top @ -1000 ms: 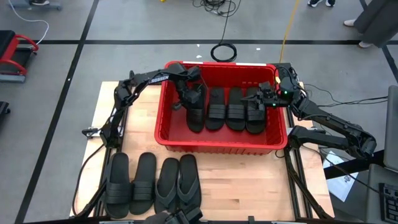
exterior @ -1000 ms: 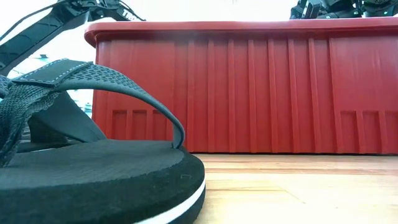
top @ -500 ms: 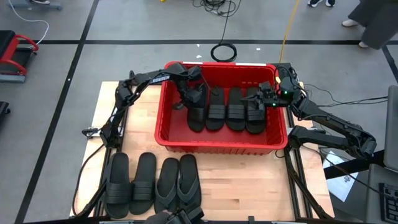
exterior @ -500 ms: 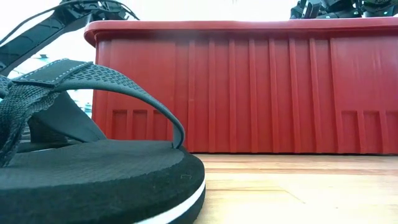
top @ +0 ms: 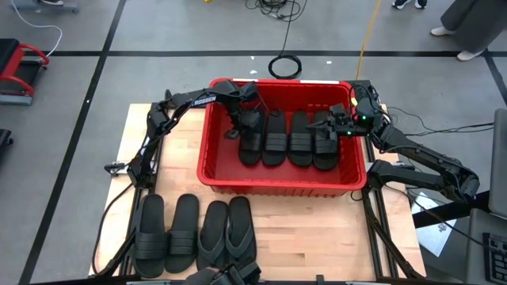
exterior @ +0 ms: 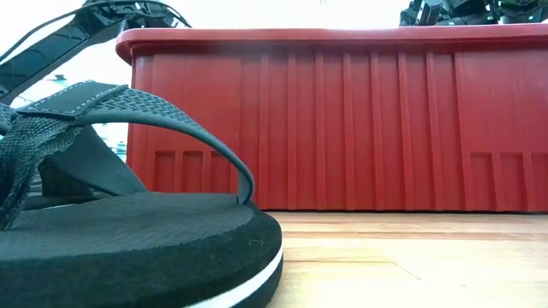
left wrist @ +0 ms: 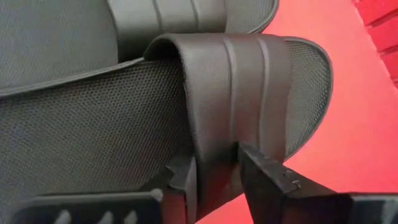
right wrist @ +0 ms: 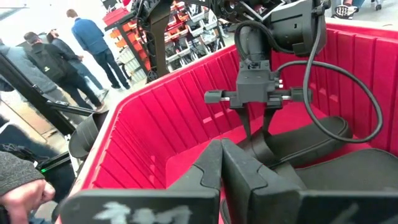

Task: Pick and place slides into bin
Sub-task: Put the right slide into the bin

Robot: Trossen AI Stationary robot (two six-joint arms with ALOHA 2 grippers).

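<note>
Red bin (top: 214,170) sits along the far edge of the counter (top: 317,229), and I count four slides lined up side by side on its floor. The leftmost of them (top: 249,146) is the one I'm busy with: my left tool (top: 243,120) is down inside the bin over its strap. From the left wrist camera the fingers (left wrist: 261,171) stand on either side of the ribbed strap (left wrist: 242,93) with a narrow gap, not fully clamped, so I'd call this the letting-go stage for slide number four, though I can't be sure the strap is free of the pads.

My right tool (top: 339,120) hangs at the bin's right end above the rightmost slide (top: 325,146), fingers pressed shut with nothing in them; the right wrist camera shows them closed, with the left tool across the bin beyond.

So that's half the job in the bin. Four are left on the counter's near-left corner: a pair with wide straps (top: 166,233) by the left edge, and a thong pair (top: 226,236) just beside them toward the middle. The low camera has one of those thong sandals (exterior: 128,239) filling its near view, with the bin wall behind.

Room remains along the bin's near side and left end, I'd judge.
</note>
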